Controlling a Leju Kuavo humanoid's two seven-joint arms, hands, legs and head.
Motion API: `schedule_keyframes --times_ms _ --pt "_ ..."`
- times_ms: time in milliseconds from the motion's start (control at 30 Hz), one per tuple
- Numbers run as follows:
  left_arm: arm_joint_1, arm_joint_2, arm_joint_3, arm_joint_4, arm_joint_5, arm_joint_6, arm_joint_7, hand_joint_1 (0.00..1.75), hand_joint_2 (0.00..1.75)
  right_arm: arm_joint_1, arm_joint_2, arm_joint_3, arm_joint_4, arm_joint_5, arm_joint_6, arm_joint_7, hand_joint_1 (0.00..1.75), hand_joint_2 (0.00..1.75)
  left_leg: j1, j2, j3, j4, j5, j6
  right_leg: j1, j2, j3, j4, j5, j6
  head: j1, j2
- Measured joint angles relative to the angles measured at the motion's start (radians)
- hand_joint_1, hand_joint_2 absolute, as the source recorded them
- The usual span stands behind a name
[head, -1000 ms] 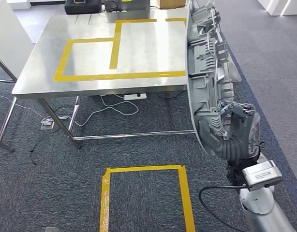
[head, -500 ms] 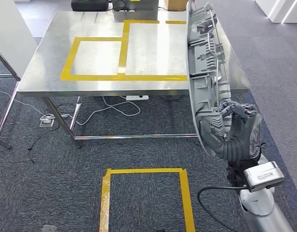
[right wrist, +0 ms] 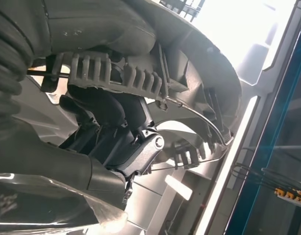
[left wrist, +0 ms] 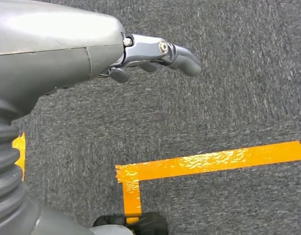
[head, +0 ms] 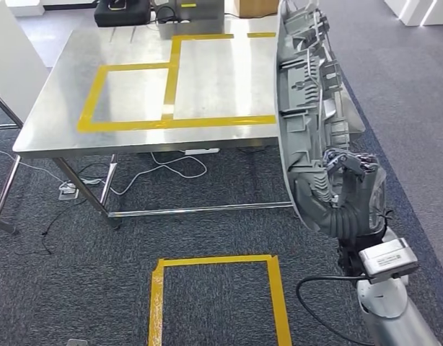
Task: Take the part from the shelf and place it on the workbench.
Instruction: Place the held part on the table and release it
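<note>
A large grey moulded plastic part (head: 309, 108), ribbed on its inner side, stands upright on edge at the right of the head view. My right hand (head: 353, 194) grips its lower end, fingers wrapped into the ribbing (right wrist: 115, 73). The part overlaps the right end of the steel workbench (head: 61, 94), which carries yellow tape rectangles (head: 170, 79). My left hand (left wrist: 156, 54) hangs over the carpet with its fingers stretched out and nothing in it.
A yellow tape square (head: 219, 295) marks the carpet in front of me. Cables (head: 170, 167) lie under the bench. Black equipment (head: 124, 11) and a cardboard box (head: 255, 6) sit at the bench's far edge. A white panel (head: 12, 61) leans at the left.
The whole view has shifted a little, back and forth, as the camera moved. The part stays upright in my right hand, held the same way.
</note>
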Motion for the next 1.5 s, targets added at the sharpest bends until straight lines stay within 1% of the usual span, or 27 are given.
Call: schedule_keyframes --times_ms 33,100,133,167,267,333,433,467,500,533,600,633,667,767,833,867,933,967,1000,1033,1100,1133,1200,1300,1367,1467,1500 --pt "0.001 0.000 0.000 0.000 0.000 0.000 0.000 0.00 1.75 0.000 0.000 0.000 0.000 0.000 0.000 0.000 1.75 1.75 0.000 0.000 0.008 -0.033 0.035 0.001 0.000 0.001 0.007 0.000 -0.004 0.001 0.000 0.000" --pt "0.000 0.001 0.000 0.000 -0.001 0.000 0.000 0.00 1.75 0.000 0.000 0.000 0.001 0.000 0.002 0.001 1.75 1.75 -0.001 0.000 0.058 -0.158 0.113 0.008 0.001 0.002 0.022 0.000 -0.015 0.007 0.000 0.000" --pt "-0.001 0.001 0.000 0.000 -0.001 0.000 0.000 0.00 1.75 -0.001 0.000 0.000 0.001 0.000 0.003 0.001 1.75 1.75 -0.002 0.000 0.082 -0.215 0.132 0.012 0.003 0.003 0.026 0.001 -0.020 0.012 0.000 0.000" --pt "-0.001 0.001 0.000 0.000 -0.002 0.000 0.000 0.00 1.75 -0.002 0.000 -0.001 0.001 -0.001 0.005 0.002 1.75 1.75 -0.004 0.000 0.098 -0.248 0.136 0.017 0.004 0.004 0.028 0.000 -0.023 0.018 0.000 0.000" --pt "0.000 0.001 0.000 0.000 -0.004 -0.001 0.002 0.00 1.75 -0.004 0.000 -0.003 0.002 -0.005 0.007 0.004 1.75 1.75 -0.005 0.000 0.108 -0.272 0.123 0.031 0.004 0.003 0.026 -0.004 -0.029 0.035 0.001 0.000" --pt "-0.001 0.000 0.000 0.000 -0.004 -0.002 0.002 0.00 1.75 -0.005 0.000 -0.004 0.003 -0.008 0.008 0.004 1.75 1.75 0.000 0.000 0.119 -0.282 0.121 0.043 0.004 0.001 0.008 0.032 -0.052 0.044 0.003 0.000" --pt "-0.004 0.000 0.000 0.000 -0.006 -0.003 0.002 0.00 1.75 -0.008 0.000 -0.005 0.006 -0.012 0.011 0.003 1.75 1.75 0.001 0.000 0.129 -0.285 0.114 0.056 0.004 0.000 -0.103 0.222 -0.121 0.051 0.009 0.000" --pt "-0.004 0.000 0.000 0.000 -0.007 -0.003 0.002 0.00 1.75 -0.006 0.000 -0.005 0.008 -0.013 0.012 0.003 1.75 1.75 0.001 0.000 0.133 -0.285 0.110 0.057 0.003 0.000 -0.141 0.274 -0.128 0.052 0.009 0.000" --pt "-0.003 0.000 0.000 0.000 -0.008 -0.002 0.002 0.00 1.75 -0.004 0.000 -0.006 0.010 -0.014 0.012 0.003 1.75 1.75 0.001 -0.001 0.138 -0.285 0.105 0.057 0.004 0.000 -0.161 0.291 -0.115 0.053 0.009 0.000" --pt "-0.002 0.000 0.000 0.000 -0.009 -0.002 0.002 0.00 1.75 -0.002 0.000 -0.007 0.012 -0.014 0.012 0.003 1.75 1.75 0.001 -0.002 0.145 -0.285 0.100 0.055 0.004 0.000 -0.161 0.266 -0.081 0.051 0.009 0.000" --pt "-0.002 -0.001 0.000 0.000 -0.010 -0.001 0.003 0.00 1.75 -0.001 0.000 -0.010 0.014 -0.014 0.013 0.003 1.75 1.75 0.000 -0.004 0.163 -0.285 0.086 0.050 0.004 -0.001 -0.111 0.134 0.009 0.046 0.009 0.000" --pt "-0.002 -0.002 0.000 0.000 -0.010 -0.001 0.003 0.00 1.75 -0.002 0.000 -0.011 0.015 -0.014 0.014 0.003 1.75 1.75 -0.001 -0.004 0.170 -0.284 0.079 0.046 0.006 -0.001 -0.081 0.072 0.033 0.042 0.009 0.000" --pt "-0.003 -0.002 0.000 0.000 -0.010 -0.001 0.003 0.00 1.75 -0.003 0.000 -0.012 0.015 -0.014 0.015 0.003 1.75 1.75 -0.002 -0.004 0.173 -0.284 0.074 0.041 0.008 -0.001 -0.059 0.033 0.041 0.038 0.008 0.000" --pt "-0.004 -0.001 0.000 0.000 -0.010 0.000 0.003 0.00 1.75 -0.002 0.000 -0.013 0.017 -0.013 0.017 0.003 1.75 1.75 -0.004 -0.003 0.178 -0.289 0.065 0.026 0.009 0.002 -0.042 0.010 0.027 0.022 0.005 0.000" --pt "-0.004 -0.002 0.000 0.000 -0.010 0.000 0.003 0.00 1.75 0.001 0.000 -0.014 0.017 -0.013 0.017 0.003 1.75 1.75 -0.003 -0.001 0.172 -0.262 0.046 0.014 0.004 0.001 -0.032 0.003 0.023 0.010 0.001 0.000" --pt "-0.004 -0.002 0.001 0.000 -0.010 0.000 0.003 0.00 1.75 0.001 0.000 -0.014 0.017 -0.012 0.017 0.003 1.75 1.75 -0.002 -0.001 0.152 -0.218 0.025 0.009 0.002 0.001 -0.025 0.001 0.020 0.005 -0.001 0.000" --pt "-0.002 -0.001 0.001 0.000 -0.008 0.000 0.003 0.00 1.75 0.002 0.000 -0.013 0.018 -0.012 0.018 0.003 1.75 1.75 0.000 0.000 0.077 -0.079 -0.027 0.002 0.003 0.000 -0.015 0.000 0.011 -0.002 -0.003 0.000" --pt "-0.001 0.000 0.001 0.000 -0.008 0.000 0.003 0.00 1.75 0.004 0.000 -0.013 0.019 -0.012 0.018 0.003 1.75 1.75 0.000 0.000 0.039 -0.021 -0.040 0.000 0.003 0.000 -0.010 0.001 0.006 -0.003 -0.003 0.000" --pt "0.001 0.000 0.001 0.000 -0.007 0.000 0.003 0.00 1.75 0.005 0.001 -0.012 0.020 -0.012 0.018 0.003 1.75 1.75 0.000 0.000 0.016 0.006 -0.033 0.000 0.003 0.001 -0.003 0.001 0.000 -0.003 -0.003 0.000" --pt "0.002 0.000 0.002 0.000 -0.007 0.000 0.003 0.00 1.75 0.007 0.001 -0.012 0.020 -0.011 0.018 0.003 1.75 1.75 0.000 0.000 0.012 -0.007 -0.005 0.001 0.003 0.002 0.006 0.001 -0.006 -0.002 -0.003 0.000" --pt "0.003 0.000 0.002 0.000 -0.007 0.000 0.003 0.00 1.75 0.008 0.002 -0.012 0.021 -0.009 0.019 0.003 1.75 1.75 -0.001 0.000 0.050 -0.127 0.088 0.008 0.003 0.003 0.026 0.000 -0.020 0.002 -0.003 0.000" --pt "0.003 0.001 0.003 0.000 -0.007 0.000 0.003 0.00 1.75 0.007 0.002 -0.012 0.021 -0.008 0.020 0.003 1.75 1.75 -0.003 0.000 0.073 -0.187 0.120 0.013 0.005 0.003 0.035 0.000 -0.028 0.006 -0.003 0.000" --pt "0.003 0.001 0.004 0.000 -0.007 0.000 0.003 0.00 1.75 0.005 0.003 -0.012 0.022 -0.007 0.022 0.003 1.75 1.75 -0.009 0.000 0.103 -0.258 0.133 0.023 0.006 0.004 0.042 -0.001 -0.038 0.017 -0.002 0.000" --pt "0.004 0.001 0.005 0.000 -0.007 0.000 0.003 0.00 1.75 0.003 0.003 -0.013 0.023 -0.005 0.022 0.003 1.75 1.75 -0.008 0.000 0.118 -0.277 0.118 0.037 0.005 0.003 0.046 -0.005 -0.048 0.036 -0.002 0.000" --pt "0.003 0.000 0.006 0.000 -0.007 0.000 0.003 0.00 1.75 0.001 0.003 -0.013 0.023 -0.004 0.022 0.003 1.75 1.75 -0.002 0.000 0.132 -0.289 0.116 0.048 0.005 0.001 0.021 0.043 -0.072 0.046 0.001 0.000" --pt "0.001 0.000 0.006 0.000 -0.007 0.000 0.003 0.00 1.75 0.001 0.003 -0.012 0.025 -0.003 0.023 0.003 1.75 1.75 -0.001 -0.001 0.145 -0.291 0.103 0.056 0.003 0.000 -0.103 0.236 -0.131 0.057 0.005 0.000" --pt "0.002 0.000 0.006 0.000 -0.007 0.000 0.003 0.00 1.75 0.003 0.003 -0.012 0.027 -0.003 0.023 0.004 1.75 1.75 -0.001 -0.001 0.151 -0.291 0.097 0.056 0.003 0.000 -0.136 0.274 -0.128 0.059 0.005 0.000"
